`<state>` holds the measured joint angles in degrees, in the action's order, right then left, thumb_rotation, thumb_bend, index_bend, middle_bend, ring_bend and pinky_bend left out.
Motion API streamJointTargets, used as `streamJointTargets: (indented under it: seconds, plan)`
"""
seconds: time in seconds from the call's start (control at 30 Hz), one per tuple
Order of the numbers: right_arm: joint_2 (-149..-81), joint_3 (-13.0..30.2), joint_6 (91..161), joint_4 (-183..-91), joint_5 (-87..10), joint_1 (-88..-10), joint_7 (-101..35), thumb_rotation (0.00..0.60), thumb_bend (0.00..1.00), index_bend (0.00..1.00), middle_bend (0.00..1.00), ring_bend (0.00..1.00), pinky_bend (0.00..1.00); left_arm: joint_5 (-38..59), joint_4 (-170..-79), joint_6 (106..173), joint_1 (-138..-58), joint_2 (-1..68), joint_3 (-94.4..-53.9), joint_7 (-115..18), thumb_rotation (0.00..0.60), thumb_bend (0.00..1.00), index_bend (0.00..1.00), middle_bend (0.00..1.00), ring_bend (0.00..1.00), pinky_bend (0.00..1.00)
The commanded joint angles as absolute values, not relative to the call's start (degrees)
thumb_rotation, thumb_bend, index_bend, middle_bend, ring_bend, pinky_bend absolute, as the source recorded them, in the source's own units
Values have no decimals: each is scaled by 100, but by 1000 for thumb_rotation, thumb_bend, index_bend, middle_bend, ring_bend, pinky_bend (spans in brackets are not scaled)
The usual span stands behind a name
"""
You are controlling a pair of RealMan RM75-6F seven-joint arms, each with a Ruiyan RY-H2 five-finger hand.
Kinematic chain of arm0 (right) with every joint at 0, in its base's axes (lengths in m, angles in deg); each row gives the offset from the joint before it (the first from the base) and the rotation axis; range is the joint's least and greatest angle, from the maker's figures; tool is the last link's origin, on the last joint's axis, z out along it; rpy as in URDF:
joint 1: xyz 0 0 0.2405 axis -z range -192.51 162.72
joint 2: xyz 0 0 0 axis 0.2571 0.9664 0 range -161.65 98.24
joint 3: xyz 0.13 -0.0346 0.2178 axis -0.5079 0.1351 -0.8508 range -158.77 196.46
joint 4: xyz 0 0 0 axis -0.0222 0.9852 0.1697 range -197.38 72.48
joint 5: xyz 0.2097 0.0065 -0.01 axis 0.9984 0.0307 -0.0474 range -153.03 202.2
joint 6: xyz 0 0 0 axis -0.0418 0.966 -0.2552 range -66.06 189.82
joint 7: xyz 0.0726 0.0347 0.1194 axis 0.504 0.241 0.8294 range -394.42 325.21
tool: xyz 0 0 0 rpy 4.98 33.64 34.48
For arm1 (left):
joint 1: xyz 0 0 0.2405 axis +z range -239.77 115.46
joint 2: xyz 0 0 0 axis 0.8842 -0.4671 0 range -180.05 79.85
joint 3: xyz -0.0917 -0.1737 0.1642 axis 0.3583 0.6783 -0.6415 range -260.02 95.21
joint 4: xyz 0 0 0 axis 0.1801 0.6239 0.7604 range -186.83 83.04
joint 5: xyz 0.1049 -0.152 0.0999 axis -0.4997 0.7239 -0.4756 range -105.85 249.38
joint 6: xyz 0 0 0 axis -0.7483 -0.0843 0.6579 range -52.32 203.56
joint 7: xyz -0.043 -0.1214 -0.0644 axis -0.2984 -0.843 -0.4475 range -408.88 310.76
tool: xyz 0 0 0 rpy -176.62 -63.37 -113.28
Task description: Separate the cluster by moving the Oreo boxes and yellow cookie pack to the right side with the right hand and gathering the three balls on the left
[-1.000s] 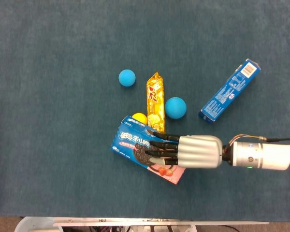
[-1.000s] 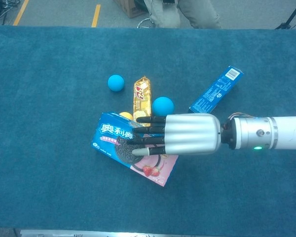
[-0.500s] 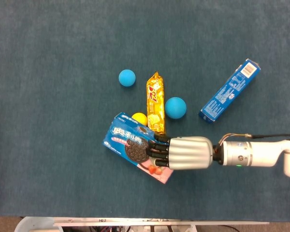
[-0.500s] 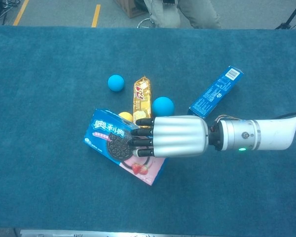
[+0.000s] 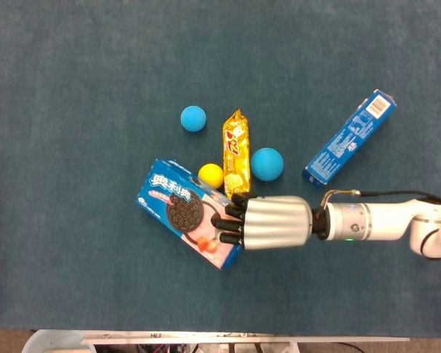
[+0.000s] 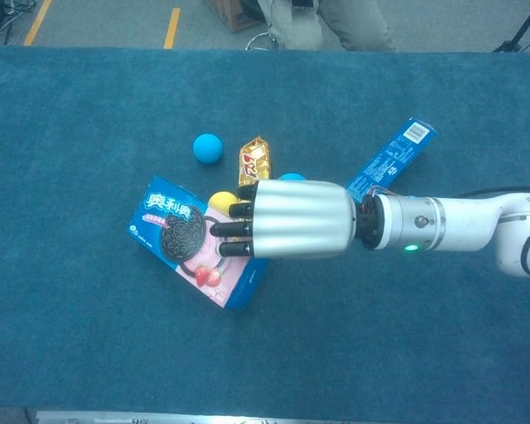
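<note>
My right hand (image 5: 268,223) (image 6: 291,219) lies over the right end of the flat Oreo box (image 5: 178,209) (image 6: 172,231), fingers curled down onto it and gripping that end. The box lies at a slant on the blue cloth. A yellow ball (image 5: 211,175) (image 6: 219,200) sits at the box's far edge, beside the yellow cookie pack (image 5: 237,154) (image 6: 253,160). Right of the pack is the larger blue ball (image 5: 267,163), mostly hidden by the hand in the chest view. The small blue ball (image 5: 193,118) (image 6: 208,147) lies farther back. The long Oreo box (image 5: 350,137) (image 6: 393,159) lies apart at the right. No left hand shows.
The blue table cloth (image 5: 73,243) stretches wide to the left and front of the cluster. A white bin rim (image 5: 55,342) shows past the near edge. Beyond the far edge a person's legs (image 6: 336,22) stand on the floor.
My right hand moved left and its fingers curled in. The flat Oreo box slid left with it, uncovering the yellow ball. The other items stayed put.
</note>
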<state>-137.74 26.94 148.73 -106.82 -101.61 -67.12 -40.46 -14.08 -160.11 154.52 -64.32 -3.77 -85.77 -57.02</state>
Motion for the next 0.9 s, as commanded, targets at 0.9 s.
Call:
streamJointTargets:
  seconds: [0.9]
  plan:
    - [-13329,1960,15072,-11387,-9321,-6996,-4422,600,75,727,595,635,738,-1386,-15948,15351,-6536,-400,-8528,-5843,600,332,171,146,108,103]
